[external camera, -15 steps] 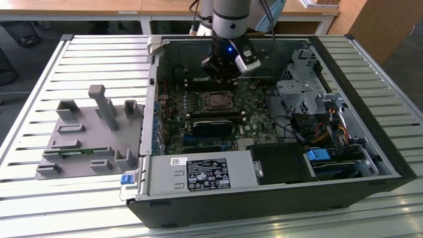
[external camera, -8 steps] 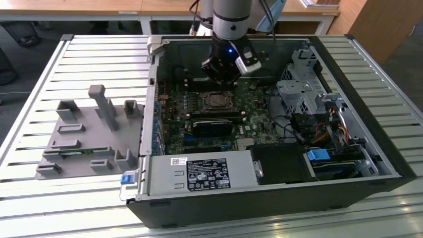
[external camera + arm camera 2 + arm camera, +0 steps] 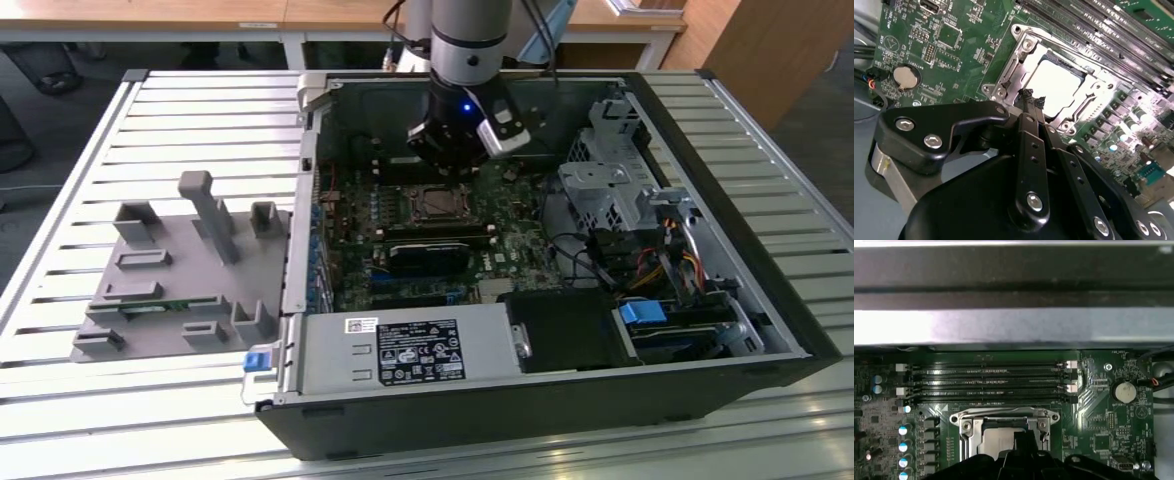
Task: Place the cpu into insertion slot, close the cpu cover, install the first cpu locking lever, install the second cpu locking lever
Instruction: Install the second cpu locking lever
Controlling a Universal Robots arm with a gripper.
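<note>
Inside the open computer case, my gripper (image 3: 449,168) hangs just behind the insertion slot (image 3: 434,205) on the green motherboard. In both wrist views the black fingers (image 3: 1026,120) meet at their tips, shut with nothing between them. Those tips hover at the socket's far edge. The cpu (image 3: 1056,87) lies in the socket, its bright metal face showing through the window of the cpu cover (image 3: 1026,50). That silvery frame lies flat over the chip (image 3: 1004,419). I cannot tell how the thin levers along the frame's sides stand.
Memory slots (image 3: 989,382) run beside the socket, and a coin battery (image 3: 904,76) sits on the board. A black rectangular block (image 3: 430,255) and the grey power-supply box (image 3: 400,350) lie nearer the front. Drive cages (image 3: 607,190) stand at the exterior view's right, a grey fixture (image 3: 174,270) at its left.
</note>
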